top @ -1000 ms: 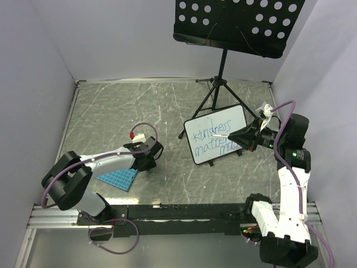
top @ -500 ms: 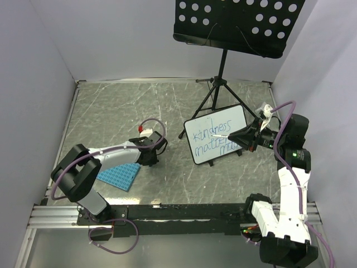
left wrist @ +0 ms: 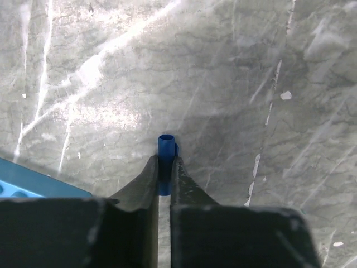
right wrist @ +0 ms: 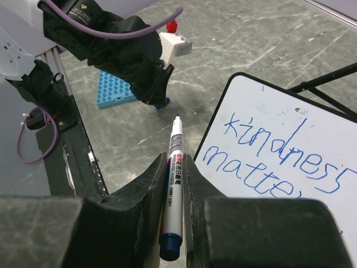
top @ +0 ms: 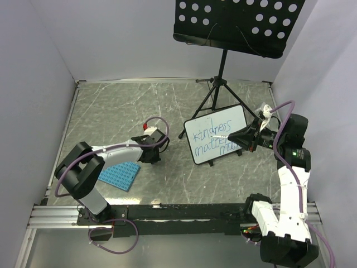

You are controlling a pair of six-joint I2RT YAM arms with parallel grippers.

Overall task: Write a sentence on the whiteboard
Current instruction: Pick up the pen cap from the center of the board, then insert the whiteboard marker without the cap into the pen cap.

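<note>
We pinch the marker (right wrist: 175, 146) in the right gripper (right wrist: 174, 160), with the blue cap (left wrist: 165, 146) at the left gripper's fingertips; a drifting tip, we judge, could smear the sentence (right wrist: 279, 151).

Two arms are counted at the near edge of the worktop (top: 111, 111): one left arm (top: 111, 152) and one right arm (top: 293, 167). Each ends in one tool, so two tools are counted, the left tool (top: 152, 157) and the right tool (top: 241, 137). One whiteboard (top: 236, 119) is seen right of centre. One sentence (top: 211, 135) is written on it in three lines of blue script; three words are counted, the last partly hidden. One marker (right wrist: 174, 159) is gripped in the right tool and one blue cap (left wrist: 165, 149) is at the tips of the left. One blue studded plate (top: 118, 176) lies near left. One music stand (top: 237, 22) is counted at the far side.
</note>
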